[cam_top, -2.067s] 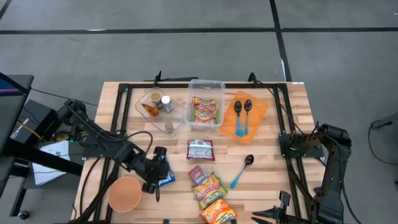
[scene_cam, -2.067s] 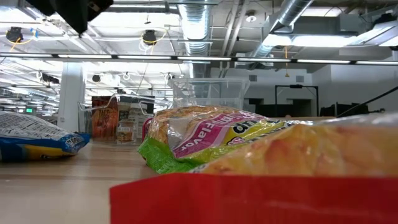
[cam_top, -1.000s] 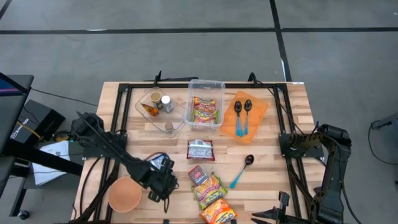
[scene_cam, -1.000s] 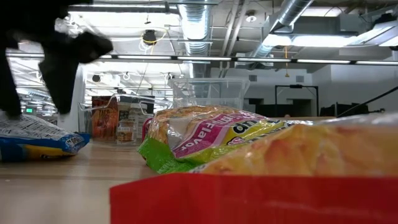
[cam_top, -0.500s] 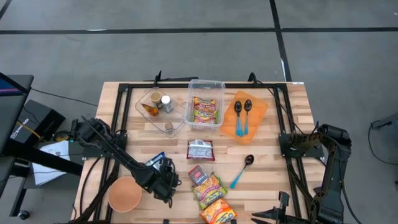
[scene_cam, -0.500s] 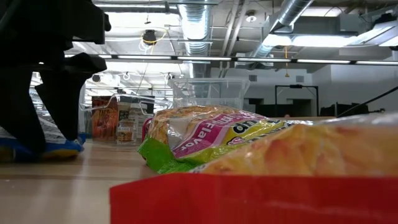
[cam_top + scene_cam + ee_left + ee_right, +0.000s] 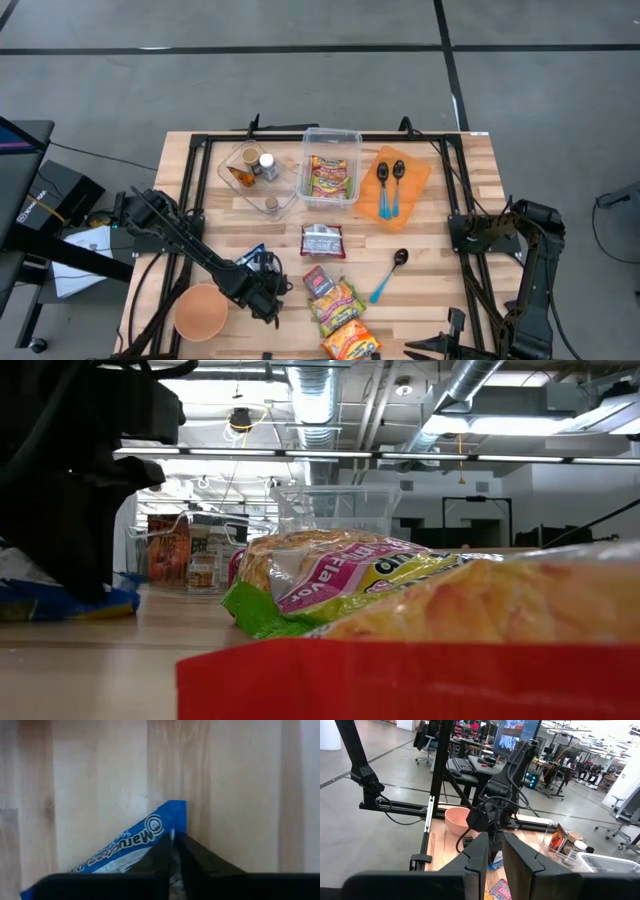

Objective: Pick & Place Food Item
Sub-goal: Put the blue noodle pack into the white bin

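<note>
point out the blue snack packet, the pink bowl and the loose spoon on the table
blue snack packet [image 7: 150,832]: left wrist view, printed blue corner.
pink bowl [image 7: 200,311]: high view, inside of the bowl.
loose spoon [image 7: 401,257]: high view, dark head.

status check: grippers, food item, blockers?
Left gripper shut on blue packet, packet flat on table. Right gripper shut, parked at table's right edge. Pink bowl close beside the pick.
</note>
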